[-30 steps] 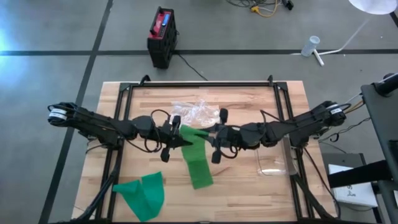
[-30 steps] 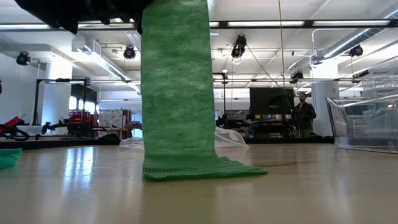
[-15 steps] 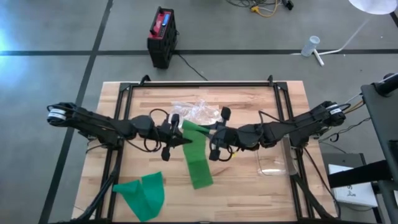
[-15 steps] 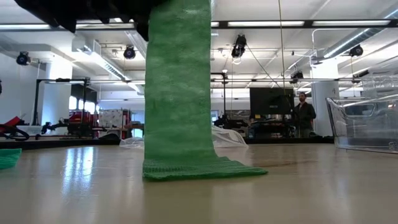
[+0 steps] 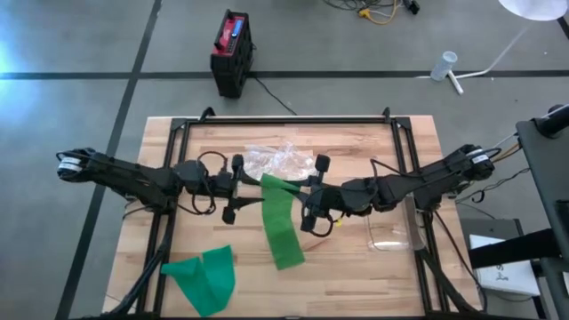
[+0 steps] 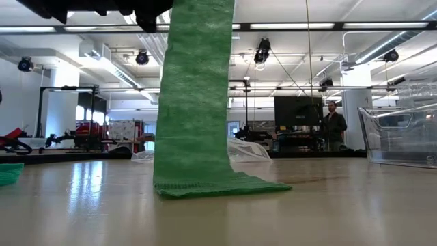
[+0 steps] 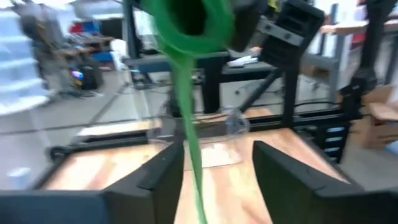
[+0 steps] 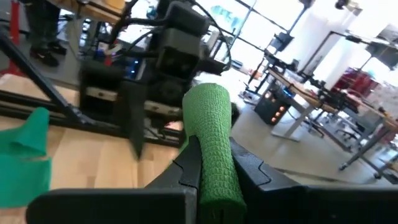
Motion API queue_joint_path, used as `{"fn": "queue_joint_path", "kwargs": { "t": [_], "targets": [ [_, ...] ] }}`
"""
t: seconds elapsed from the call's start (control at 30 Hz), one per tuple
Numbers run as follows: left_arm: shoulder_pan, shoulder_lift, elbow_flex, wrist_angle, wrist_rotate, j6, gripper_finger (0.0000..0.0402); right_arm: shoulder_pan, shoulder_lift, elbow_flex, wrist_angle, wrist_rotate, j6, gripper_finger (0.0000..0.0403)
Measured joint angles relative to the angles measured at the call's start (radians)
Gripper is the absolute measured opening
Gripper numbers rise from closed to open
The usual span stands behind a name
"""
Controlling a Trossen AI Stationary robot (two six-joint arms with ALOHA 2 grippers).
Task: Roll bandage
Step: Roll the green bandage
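Note:
A green bandage is partly wound into a roll [image 5: 269,184] held up over the table's middle. Its loose strip [image 6: 194,102] hangs down from the roll, and the strip's lower end [image 6: 218,186] lies flat on the wood. My right gripper [image 5: 292,190] is shut on the roll. It reaches in level from the right. My left gripper [image 5: 249,191] stands open just left of the roll, apart from it. In the left wrist view the roll's hollow end [image 7: 193,25] faces the left gripper [image 7: 214,180]. My right gripper pinches the roll's sides [image 8: 214,158] between its two fingers [image 8: 189,168], at the roll's right end. The fingers come level from the table's right and lie along the roll. The roll is lifted clear; its strip hangs below to the table.
A second green bandage [image 5: 204,276] lies spread near the front left. A crumpled clear plastic bag [image 5: 280,160] sits behind the grippers. A clear container [image 5: 391,231] stands at the right. A person [image 6: 332,123] stands far off in the room beyond.
My left gripper has let go of the roll and drawn back toward the table's left edge, rising a little. The roll stays in my right gripper. The top of the hanging strip has swung slightly to the right while its lower end stays on the table.

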Motion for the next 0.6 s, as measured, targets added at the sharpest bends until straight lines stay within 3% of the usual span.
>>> {"fn": "queue_joint_path", "kwargs": {
  "t": [0.27, 0.43, 0.6],
  "targets": [
    [0.000, -0.060, 0.000, 0.034, 0.011, 0.050, 0.0239, 0.007, 0.000, -0.002, -0.001, -0.080, -0.023, 0.0037],
    [0.000, 0.007, 0.000, 0.121, 0.106, 0.037, 0.0247, 0.004, 0.000, -0.002, -0.001, -0.080, -0.063, 0.0038],
    [0.000, 0.067, 0.000, 0.240, 0.081, 0.028, 0.0247, 0.004, 0.000, -0.002, -0.002, -0.080, -0.092, 0.0038]
  ]
}}
